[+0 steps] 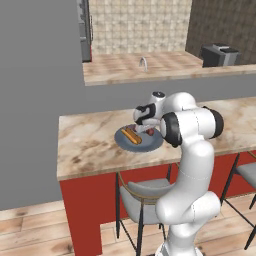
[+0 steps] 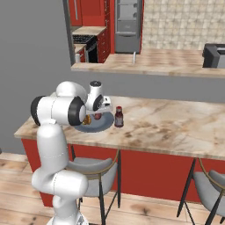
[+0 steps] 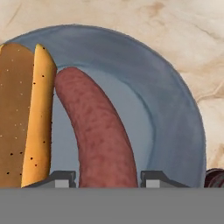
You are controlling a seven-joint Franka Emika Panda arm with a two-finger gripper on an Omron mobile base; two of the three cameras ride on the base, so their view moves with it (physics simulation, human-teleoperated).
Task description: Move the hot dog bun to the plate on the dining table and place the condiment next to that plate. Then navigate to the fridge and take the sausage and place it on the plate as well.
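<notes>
The blue-grey plate (image 3: 170,100) lies on the dining table (image 1: 85,145). On it the tan-yellow hot dog bun (image 3: 26,113) rests to the left of the reddish-brown sausage (image 3: 98,131). My gripper (image 3: 108,177) is low over the plate, with its two fingertips pressed against the sausage's sides, shut on it. In the left base view the gripper (image 1: 146,127) hangs over the plate (image 1: 150,146) beside the bun (image 1: 131,135). The condiment (image 2: 118,117) stands upright just right of the plate (image 2: 103,127), touching or nearly touching its rim.
Grey-seated stools (image 1: 145,192) (image 2: 211,184) stand under the table's near edge. Behind the table runs a marbled counter with a faucet (image 1: 144,64) and a dark appliance (image 1: 220,55). The grey fridge (image 2: 127,26) stands far back beside red cabinets.
</notes>
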